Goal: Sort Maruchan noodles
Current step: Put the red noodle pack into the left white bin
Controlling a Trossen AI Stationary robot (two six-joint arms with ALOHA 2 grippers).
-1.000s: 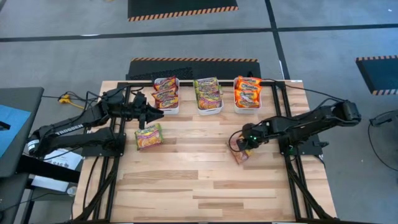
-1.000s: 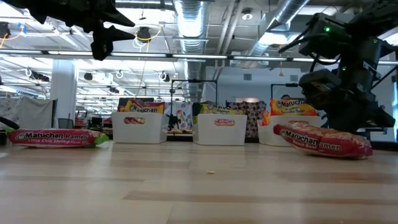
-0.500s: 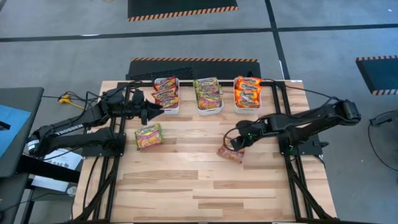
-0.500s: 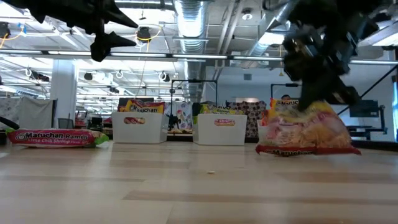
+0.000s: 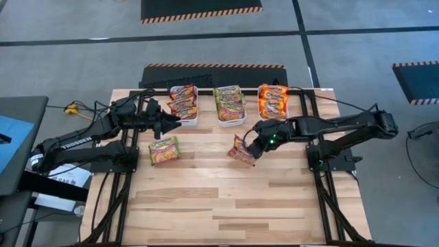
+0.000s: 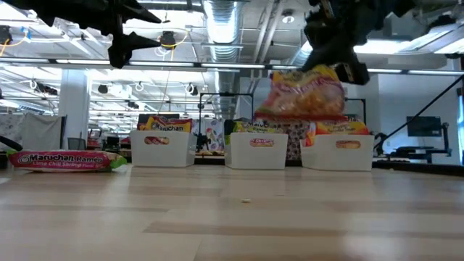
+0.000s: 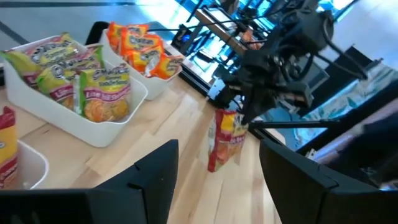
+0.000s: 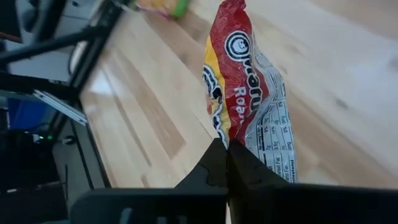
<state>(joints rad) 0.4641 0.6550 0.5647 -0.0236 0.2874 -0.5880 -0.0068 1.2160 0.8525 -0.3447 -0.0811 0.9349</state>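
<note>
Item: red-edged ramen packet (image 5: 241, 150), centre of the high frame, hung clear of the table (image 5: 226, 199) and pinched at one edge by the right gripper (image 5: 256, 145).

Left gripper (image 5: 173, 123), fingers spread and empty, sat beside the upper-left bin (image 5: 184, 104).

Green-edged packet (image 5: 164, 149) lay unsorted at left.

Step in hand: carrying. The next move probably called for matching the packet to the red bin.

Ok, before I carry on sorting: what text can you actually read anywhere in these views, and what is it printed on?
"Maruchan Ramen": packet lying on the table, low view.
"Maruchan": top packet in the left bin, low view.
"TROSSEN": left arm, high view.
Partly legible "Ro...": red-edged packet pinched in the right hand; its nutrition panel is too small.
Bin front labels and the smaller flavour lines: too blurred to read.
</note>
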